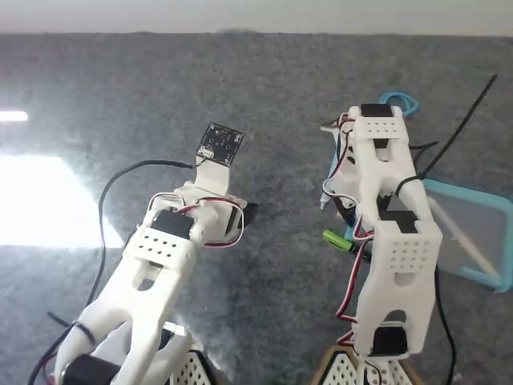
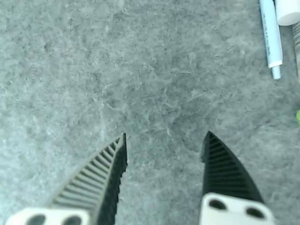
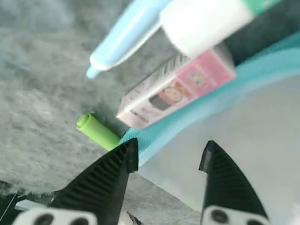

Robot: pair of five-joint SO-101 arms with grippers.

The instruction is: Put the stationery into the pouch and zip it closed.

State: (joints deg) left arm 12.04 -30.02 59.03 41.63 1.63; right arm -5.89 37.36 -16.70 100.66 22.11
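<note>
Low at the table, jaws apart, the right gripper (image 3: 171, 143) sits over the teal-rimmed clear plastic pouch (image 3: 161, 133), likely to steady it; just beyond lie a green marker (image 3: 96, 131), pink boxed eraser (image 3: 178, 89) and pale-blue pen (image 3: 126, 33). The left gripper (image 2: 166, 136), also spread, hangs aside.

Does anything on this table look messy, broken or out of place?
Nothing looks spilled or broken. The one untidy spot is beside the pouch: a green marker, a pink eraser and a light-blue pen lie bunched by its teal edge, outside it.
</note>
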